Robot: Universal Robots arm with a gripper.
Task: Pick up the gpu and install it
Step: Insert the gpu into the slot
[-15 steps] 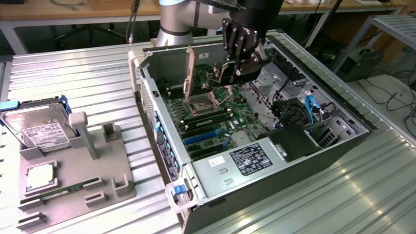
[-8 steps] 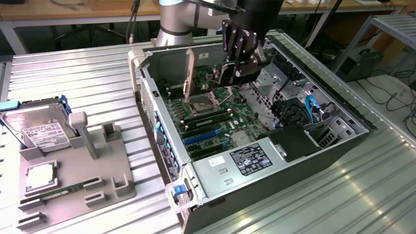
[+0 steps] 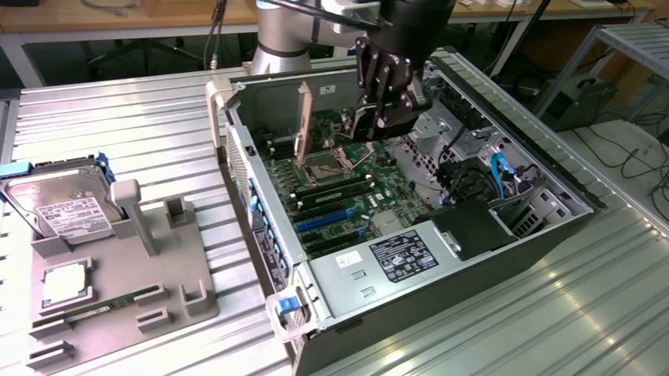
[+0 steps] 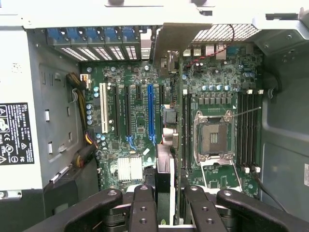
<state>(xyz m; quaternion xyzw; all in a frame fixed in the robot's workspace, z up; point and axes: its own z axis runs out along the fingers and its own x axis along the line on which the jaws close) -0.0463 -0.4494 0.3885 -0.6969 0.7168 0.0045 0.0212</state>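
In the exterior view, the arm reaches down from the top of the picture into an open computer case lying on its side on the ribbed metal counter, the wrist pointing steeply down so the black gripper hangs over the far part of the motherboard. The gripper's fingers are closed onto the gpu, which is held on edge just above the board, near the empty CPU socket; the card's tall pale end bracket can be made out here, upright to the left of the fingers. The power supply with its label sits in the near end of the case. On the exterior view's left, a grey holder tray carries a hard drive standing at an angle, a memory stick lying flat, and a square processor. In the wrist view, the gpu is seen edge-on, clamped between the two inner fingers; its long axis runs away from the camera toward the case's rear slot openings, with its silver end bracket at that far end. The card hangs between the blue expansion slot and the CPU socket, roughly parallel to the slots and not seated in any of them.
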